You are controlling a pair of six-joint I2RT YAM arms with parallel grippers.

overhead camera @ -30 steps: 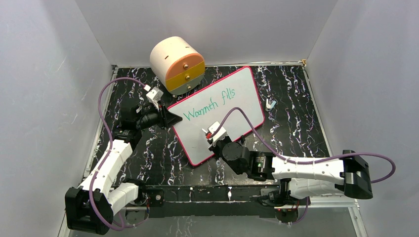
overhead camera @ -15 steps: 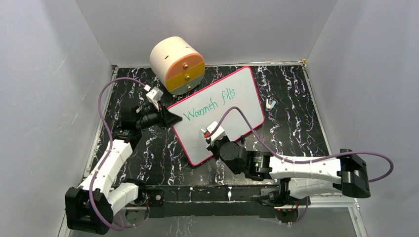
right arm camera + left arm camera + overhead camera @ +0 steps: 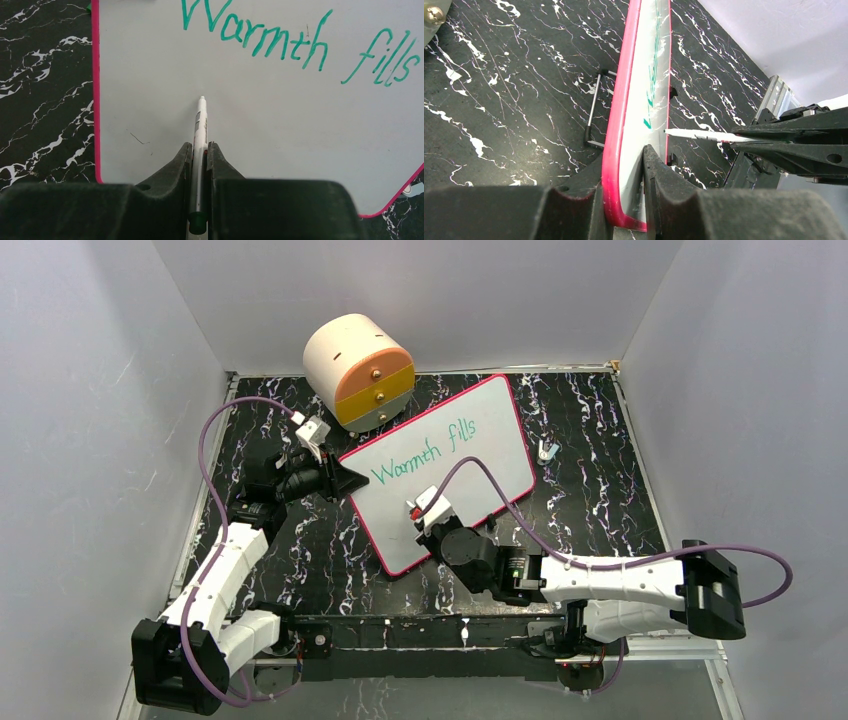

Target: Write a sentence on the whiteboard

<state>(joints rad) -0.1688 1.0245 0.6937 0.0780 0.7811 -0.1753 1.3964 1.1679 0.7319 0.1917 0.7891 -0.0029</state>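
A cream cylindrical drawer box with an orange band (image 3: pixel 358 370) stands at the far edge of the black white-veined bench (image 3: pixel 600 490); a small pale clip (image 3: pixel 545 450) lies right of centre.

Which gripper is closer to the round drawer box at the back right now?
Left. The left gripper clamps the whiteboard at its left edge, close in front of the drawer box. The right gripper, holding the marker, sits over the board's near half, farther away.

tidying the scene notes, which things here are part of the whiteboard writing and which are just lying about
In use: large white red-rimmed whiteboard, clamped at its edge by the left pincer; green handwritten words "Warmth fills"; thin white marker in the right pincer.
Lying about: cream cylindrical drawer box with orange and grey drawers; small silvery clip.
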